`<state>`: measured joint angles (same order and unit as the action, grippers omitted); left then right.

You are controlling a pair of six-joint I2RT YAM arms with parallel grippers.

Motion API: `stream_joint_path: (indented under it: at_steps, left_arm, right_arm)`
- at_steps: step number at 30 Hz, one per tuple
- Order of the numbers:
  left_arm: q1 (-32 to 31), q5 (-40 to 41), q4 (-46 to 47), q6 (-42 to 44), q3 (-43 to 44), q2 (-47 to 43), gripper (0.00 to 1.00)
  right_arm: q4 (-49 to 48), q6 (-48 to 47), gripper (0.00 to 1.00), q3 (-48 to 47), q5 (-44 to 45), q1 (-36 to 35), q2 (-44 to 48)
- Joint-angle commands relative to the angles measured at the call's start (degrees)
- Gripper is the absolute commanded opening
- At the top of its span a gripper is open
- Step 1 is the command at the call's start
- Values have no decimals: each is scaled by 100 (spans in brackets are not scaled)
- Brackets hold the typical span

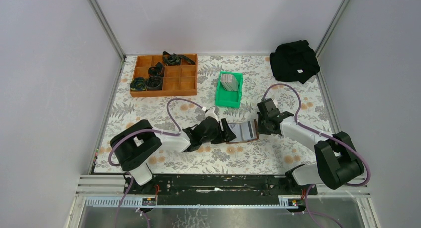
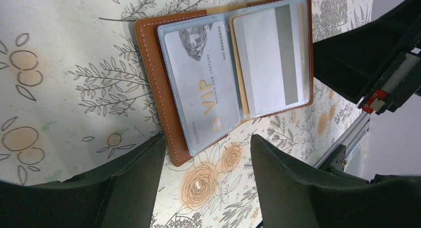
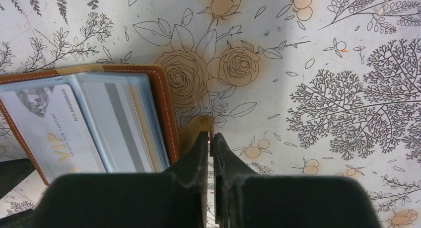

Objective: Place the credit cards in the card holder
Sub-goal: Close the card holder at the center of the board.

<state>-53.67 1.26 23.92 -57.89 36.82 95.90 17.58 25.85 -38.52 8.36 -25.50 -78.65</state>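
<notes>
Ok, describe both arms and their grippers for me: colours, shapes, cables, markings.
Both the left arm and right arm have bulky black joint housings joined by white links. A lilac cable loops along each. The left gripper and right gripper carry broad matte black fingers tapering to wedge tips. The left wrist view shows a small red part on the right gripper's body.

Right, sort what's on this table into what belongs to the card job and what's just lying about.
Job in hand:
- card holder, lying open
- VIP card in its sleeve
- credit cards stacked in the green bin
- right pincer, shut on the holder's tab
- left pincer, open beside it

Lying about:
- wooden tray with black coiled items
- black cloth bundle, far right corner
</notes>
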Motion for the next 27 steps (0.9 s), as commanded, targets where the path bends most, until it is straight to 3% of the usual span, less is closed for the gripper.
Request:
stream_joint_path:
  at_steps: [1,13,27]
  left_arm:
    - [-96,-148,237,146,149,51,70]
    - [-93,298,212,208,177,-807,70]
    - [-109,-107,464,155,742,-156,70]
  right_arm:
    - [107,-60,0,-120,-17,-18,-14]
    - [166,-98,0,-166,65,-21,-35]
    - [109,-61,0,-190,-19,-22,-150]
